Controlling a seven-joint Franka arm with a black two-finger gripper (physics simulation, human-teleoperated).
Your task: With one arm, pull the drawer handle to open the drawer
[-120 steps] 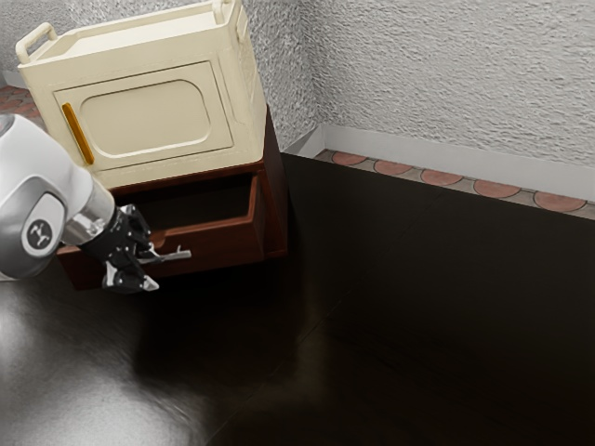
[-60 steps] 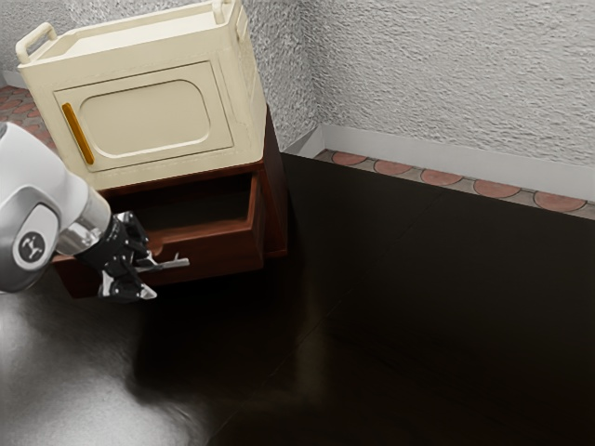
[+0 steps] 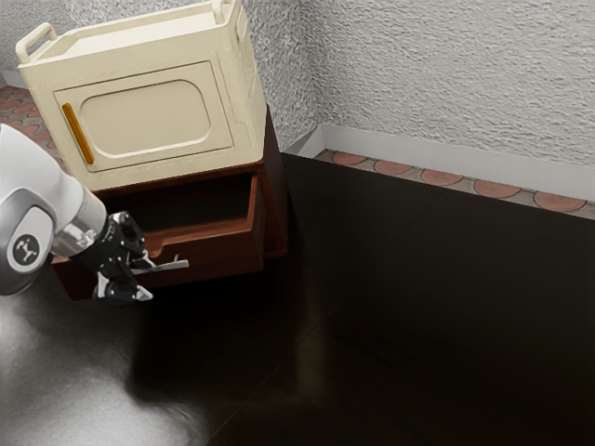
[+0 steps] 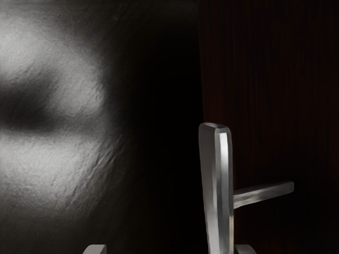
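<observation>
Claw (image 3: 145, 280) at handle (image 3: 173, 266), glossy black table (image 3: 428, 297), rough walls (image 3: 456, 74)

Place: a room, home-like; which one is unclear
Cabinet (image 3: 153, 118): cream, household style
Drawer unit (image 3: 223, 255): red-brown, under the cabinet
Table (image 3: 418, 307): dark, glossy, in front of the cabinet
Walls (image 3: 456, 70): rough, pale, behind the cabinet
Skirting (image 3: 446, 160): pale, beyond the cabinet
Floor (image 3: 442, 177): rounded reddish tiles, beyond the cabinet
</observation>
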